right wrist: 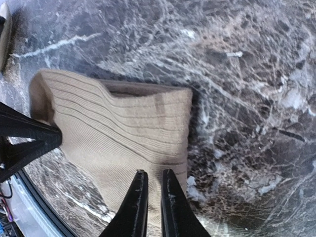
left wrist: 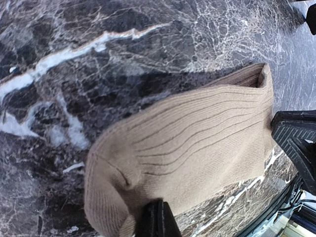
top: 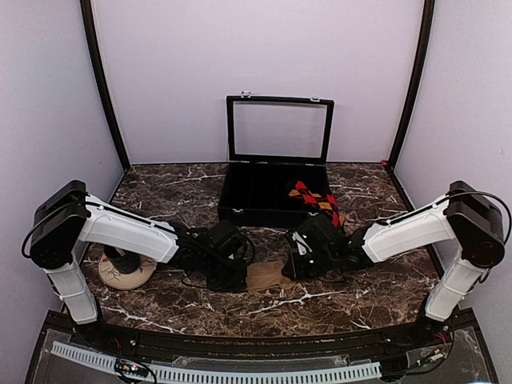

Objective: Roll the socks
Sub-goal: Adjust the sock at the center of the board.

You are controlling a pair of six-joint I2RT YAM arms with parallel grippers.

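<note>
The tan-brown sock (top: 268, 276) lies flat on the marble table between my two grippers. In the left wrist view this tan sock (left wrist: 187, 143) fills the middle, ribbed. My left gripper (left wrist: 158, 211) is shut on its near edge, and the fabric puckers around the tips. In the right wrist view my right gripper (right wrist: 152, 178) stands nearly shut on the tan sock (right wrist: 123, 133) close to its cuff, with a ridge of fabric between the fingers. The argyle sock (top: 316, 200) hangs over the right side of the black case.
The black compartment case (top: 256, 204) stands behind the grippers with its glass lid (top: 280, 128) upright. A round tan disc with a dark object on it (top: 126, 270) lies under the left arm. Walls close in on both sides.
</note>
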